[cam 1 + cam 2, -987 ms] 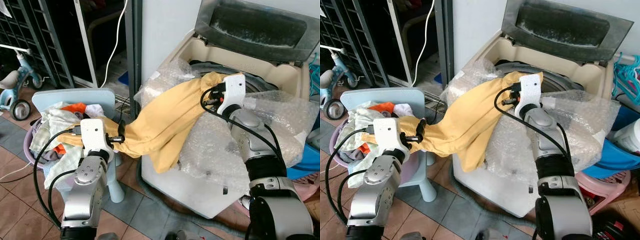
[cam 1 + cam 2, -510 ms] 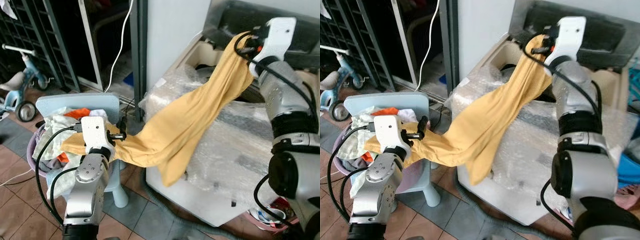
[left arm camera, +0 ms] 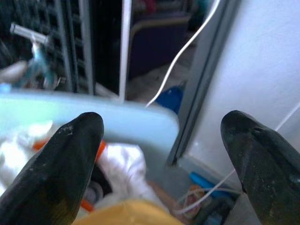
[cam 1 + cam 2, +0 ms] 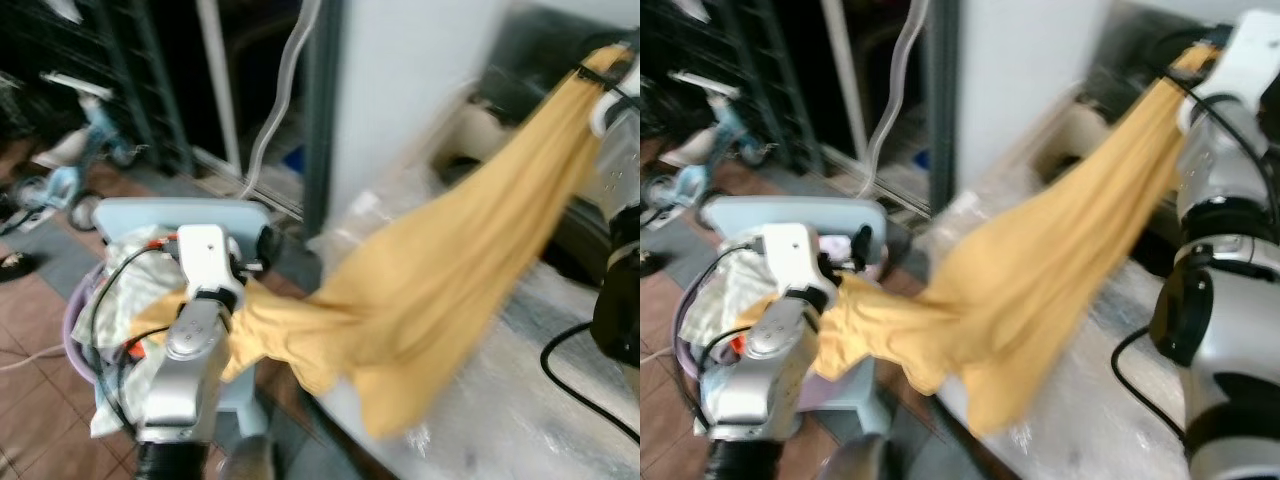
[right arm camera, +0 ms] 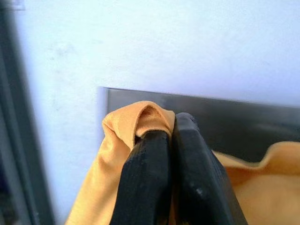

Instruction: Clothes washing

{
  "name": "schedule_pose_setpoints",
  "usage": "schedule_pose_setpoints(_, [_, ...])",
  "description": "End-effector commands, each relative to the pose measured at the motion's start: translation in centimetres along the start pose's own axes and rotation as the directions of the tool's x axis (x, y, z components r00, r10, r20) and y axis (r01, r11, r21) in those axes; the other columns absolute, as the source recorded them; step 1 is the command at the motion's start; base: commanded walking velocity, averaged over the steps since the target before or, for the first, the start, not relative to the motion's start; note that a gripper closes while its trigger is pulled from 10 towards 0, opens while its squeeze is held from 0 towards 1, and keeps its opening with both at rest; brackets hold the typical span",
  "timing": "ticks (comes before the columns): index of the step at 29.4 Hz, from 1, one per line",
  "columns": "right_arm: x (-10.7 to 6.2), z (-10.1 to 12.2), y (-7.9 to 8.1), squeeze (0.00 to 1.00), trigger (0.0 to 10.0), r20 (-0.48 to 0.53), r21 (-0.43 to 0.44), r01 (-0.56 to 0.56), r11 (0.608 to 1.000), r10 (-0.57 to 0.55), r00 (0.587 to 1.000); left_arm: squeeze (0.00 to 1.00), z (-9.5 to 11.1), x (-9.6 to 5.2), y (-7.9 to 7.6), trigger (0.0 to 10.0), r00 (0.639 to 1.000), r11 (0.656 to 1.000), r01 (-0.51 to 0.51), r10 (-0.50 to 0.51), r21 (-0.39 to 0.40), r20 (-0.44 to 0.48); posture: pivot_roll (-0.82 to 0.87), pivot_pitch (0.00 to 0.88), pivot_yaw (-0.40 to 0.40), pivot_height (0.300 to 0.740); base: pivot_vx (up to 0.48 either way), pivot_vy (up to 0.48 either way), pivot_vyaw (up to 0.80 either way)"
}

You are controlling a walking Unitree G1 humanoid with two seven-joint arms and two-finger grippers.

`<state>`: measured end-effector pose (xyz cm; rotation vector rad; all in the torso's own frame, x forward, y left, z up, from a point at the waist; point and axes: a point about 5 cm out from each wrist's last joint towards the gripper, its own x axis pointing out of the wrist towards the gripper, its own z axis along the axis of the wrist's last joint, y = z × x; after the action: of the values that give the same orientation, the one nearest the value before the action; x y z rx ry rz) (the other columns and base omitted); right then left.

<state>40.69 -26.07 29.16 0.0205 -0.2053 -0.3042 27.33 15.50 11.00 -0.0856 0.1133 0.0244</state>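
A long yellow cloth [image 4: 450,260] hangs stretched from upper right down to lower left, in front of the open washing machine [image 4: 470,120]. My right gripper [image 5: 172,123] is shut on the cloth's top end, high over the machine [image 4: 1185,65]. My left gripper [image 3: 164,123] is open with its fingers [image 3: 75,154] wide apart. It sits at the cloth's low end, over the laundry basket [image 4: 72,325], and a yellow fold lies just under it. The head views are blurred.
The lilac basket of mixed clothes sits on a light blue plastic chair [image 4: 150,212]. Bubble wrap [image 4: 560,400] covers the machine's top. A white cable [image 4: 280,120] hangs by the dark doorway, and a child's tricycle [image 4: 80,170] stands at the far left.
The right gripper has carried the cloth's top end higher and further right, stretching it. The left gripper, already open earlier, still stands open. The head camera has shifted.
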Motion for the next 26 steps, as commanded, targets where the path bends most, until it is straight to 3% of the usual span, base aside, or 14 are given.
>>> schedule_pose_setpoints(1, [0.0,0.5,-3.0,0.0,0.1,0.018,-0.032,0.085,0.996,-0.084,0.996,0.0,0.0,0.0,-1.5,10.0,0.999,0.999,0.041,-0.041,-0.009,0.0,-0.01,0.0,-0.055,0.74,0.0,0.0,0.0])
schedule_pose_setpoints(2, [0.0,0.5,-3.0,0.0,0.1,0.018,-0.032,0.085,0.996,-0.084,0.996,0.0,0.0,0.0,-1.5,10.0,0.999,0.999,0.041,-0.041,-0.009,0.0,-0.01,0.0,-0.055,0.74,0.0,0.0,0.0])
schedule_pose_setpoints(3, [0.0,0.2,-2.9,0.0,5.8,0.008,-0.032,0.076,0.997,-0.075,0.997,0.0,0.0,0.0,-1.5,10.0,0.999,0.999,0.041,-0.041,-0.009,0.0,-0.01,0.0,-0.056,0.74,0.0,0.0,0.0])
schedule_pose_setpoints(4, [-0.2,-0.5,-2.7,0.0,10.0,-0.011,-0.046,0.067,0.997,-0.068,0.998,0.0,0.0,0.0,-1.5,10.0,0.999,0.999,0.043,-0.043,-0.01,-0.001,-0.01,0.0,-0.057,0.74,0.0,0.0,0.0])
schedule_pose_setpoints(12, [-0.8,-2.5,-5.3,0.0,10.0,-0.115,-0.116,0.217,0.969,-0.23,0.966,0.0,-0.2,-0.1,-1.4,10.0,1.0,1.0,0.022,-0.023,-0.013,-0.014,0.0,0.0,-0.063,0.74,0.0,0.0,0.0])
schedule_pose_setpoints(14, [-0.9,-3.2,-5.4,0.0,10.0,-0.156,-0.145,0.174,0.974,-0.196,0.968,0.0,-0.3,-0.1,-1.4,10.0,1.0,1.0,0.023,-0.023,-0.011,-0.016,0.0,0.0,-0.065,0.74,0.0,0.0,0.0])
schedule_pose_setpoints(15, [-1.1,-4.1,-4.9,0.84,10.0,-0.206,-0.188,0.091,0.978,-0.13,0.97,0.0,-0.3,-0.1,-1.4,10.0,1.0,1.0,0.023,-0.023,-0.009,-0.019,0.0,0.0,-0.067,0.74,0.0,0.0,0.0])
schedule_pose_setpoints(16, [-1.4,-5.3,-3.9,1.0,10.0,-0.266,-0.222,-0.043,0.974,-0.017,0.964,0.0,-0.4,-0.2,-1.3,10.0,1.0,1.0,0.022,-0.022,-0.008,-0.022,-0.01,0.0,-0.068,0.74,0.0,0.0,0.0])
schedule_pose_setpoints(18, [-2.1,-7.0,-2.5,1.0,10.0,-0.363,-0.302,-0.259,0.917,0.14,0.921,0.0,-0.5,-0.2,-1.3,10.0,0.999,1.0,0.021,-0.021,-0.006,-0.028,-0.01,0.0,-0.068,0.74,0.0,0.0,0.0])
schedule_pose_setpoints(19, [-2.1,-7.0,-2.5,1.0,10.0,-0.363,-0.302,-0.259,0.917,0.14,0.921,0.0,-0.5,-0.2,-1.3,10.0,0.999,1.0,0.021,-0.021,-0.006,-0.028,-0.01,0.0,-0.068,0.74,0.0,0.0,0.0])
schedule_pose_setpoints(20, [-2.5,-7.7,-2.0,1.0,10.0,-0.399,-0.392,-0.371,0.841,0.208,0.893,0.0,-0.6,-0.2,-1.4,10.0,0.999,1.0,0.021,-0.021,-0.004,-0.033,-0.01,0.0,-0.066,0.74,0.0,0.0,0.0])
schedule_pose_setpoints(23, [-3.9,-9.3,-1.4,1.0,10.0,-0.5,-0.606,-0.595,0.528,0.329,0.801,0.0,-0.9,-0.4,-1.4,10.0,0.998,1.0,0.029,-0.029,0.006,-0.054,-0.01,0.0,-0.057,0.74,0.0,0.0,0.0])
schedule_pose_setpoints(24, [-4.1,-9.3,-1.2,1.0,10.0,-0.513,-0.627,-0.621,0.469,0.351,0.783,0.0,-0.9,-0.4,-1.5,10.0,0.998,0.999,0.033,-0.032,0.011,-0.06,-0.01,0.0,-0.053,0.74,0.0,0.0,0.0])
schedule_pose_setpoints(26, [-4.0,-8.9,-1.0,1.0,10.0,-0.505,-0.62,-0.626,0.473,0.37,0.78,0.0,-1.0,-0.4,-1.5,10.0,0.997,0.999,0.037,-0.036,0.014,-0.064,-0.01,0.0,-0.053,0.74,0.0,0.0,0.0])
